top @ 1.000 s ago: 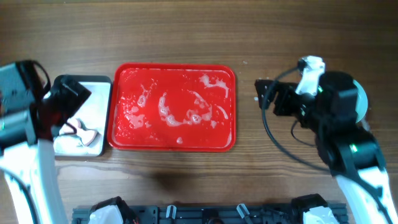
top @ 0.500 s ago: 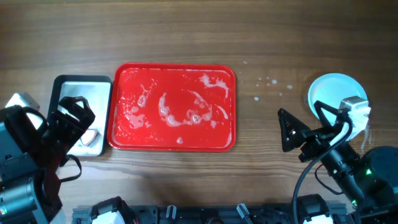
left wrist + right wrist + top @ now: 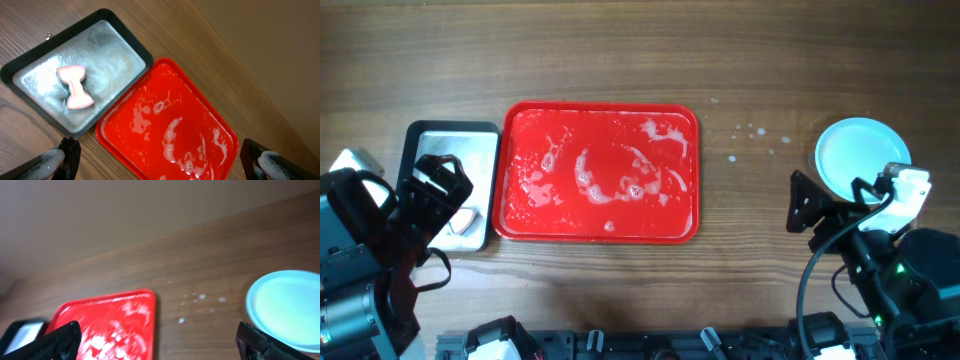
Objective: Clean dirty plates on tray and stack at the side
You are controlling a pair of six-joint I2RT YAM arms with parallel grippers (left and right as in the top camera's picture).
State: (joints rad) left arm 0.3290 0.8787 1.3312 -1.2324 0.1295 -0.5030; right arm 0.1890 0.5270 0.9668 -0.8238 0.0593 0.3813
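Pink sponge point(image 3: 75, 89) lies in metal tray point(image 3: 111, 54) beside red tray point(image 3: 535, 125).

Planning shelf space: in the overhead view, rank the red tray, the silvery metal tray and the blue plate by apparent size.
1. red tray, clearly largest.
2. metal tray, partly hidden.
3. blue plate, about as wide as the metal tray but less long; its lower edge is hidden.

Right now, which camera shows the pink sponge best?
Left wrist: the sponge lies fully in view in the metal tray, its bow-tie shape clear. Overhead, the left arm hides most of it; only a pale sliver shows. The right wrist view catches just a corner of that tray, no sponge.
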